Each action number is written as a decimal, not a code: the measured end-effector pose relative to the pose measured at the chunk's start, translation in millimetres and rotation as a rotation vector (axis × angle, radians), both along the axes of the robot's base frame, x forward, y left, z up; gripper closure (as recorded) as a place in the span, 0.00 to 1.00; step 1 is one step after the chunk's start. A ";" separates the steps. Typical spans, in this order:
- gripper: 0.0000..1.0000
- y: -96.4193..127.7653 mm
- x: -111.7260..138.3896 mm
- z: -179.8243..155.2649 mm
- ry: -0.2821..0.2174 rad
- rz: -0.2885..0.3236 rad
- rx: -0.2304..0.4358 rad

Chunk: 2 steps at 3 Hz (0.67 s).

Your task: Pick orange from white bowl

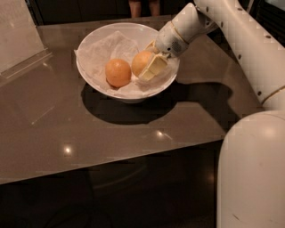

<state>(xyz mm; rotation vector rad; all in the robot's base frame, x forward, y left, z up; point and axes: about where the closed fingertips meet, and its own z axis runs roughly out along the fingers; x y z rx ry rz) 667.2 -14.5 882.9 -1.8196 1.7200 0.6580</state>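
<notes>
— What sits closest?
— The robot's white body (254, 173), then the dark, glossy tabletop (133, 129).
— And the orange?
— The orange (139, 61) is in the white bowl (129, 29) with the crumpled paper, just right of a redder fruit (118, 72). The end effector (149, 66) is down in the bowl against its right side; spread or pinching, I cannot tell.
— Beyond that?
— Someone's legs (142, 6).

The one camera looks down at a slant from above the table's (53, 129) near edge, facing across it. The arm (254, 169) looms close at the right foreground. The bowl (84, 75) lies at middle distance, upper centre, with the gripper (150, 67) inside its right side, at the orange (140, 61).
</notes>
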 end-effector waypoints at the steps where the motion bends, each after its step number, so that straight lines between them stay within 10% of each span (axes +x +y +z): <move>1: 1.00 -9.0 -13.1 21.1 -0.052 -0.008 0.047; 2: 1.00 -20.7 -35.2 40.2 -0.097 -0.025 0.103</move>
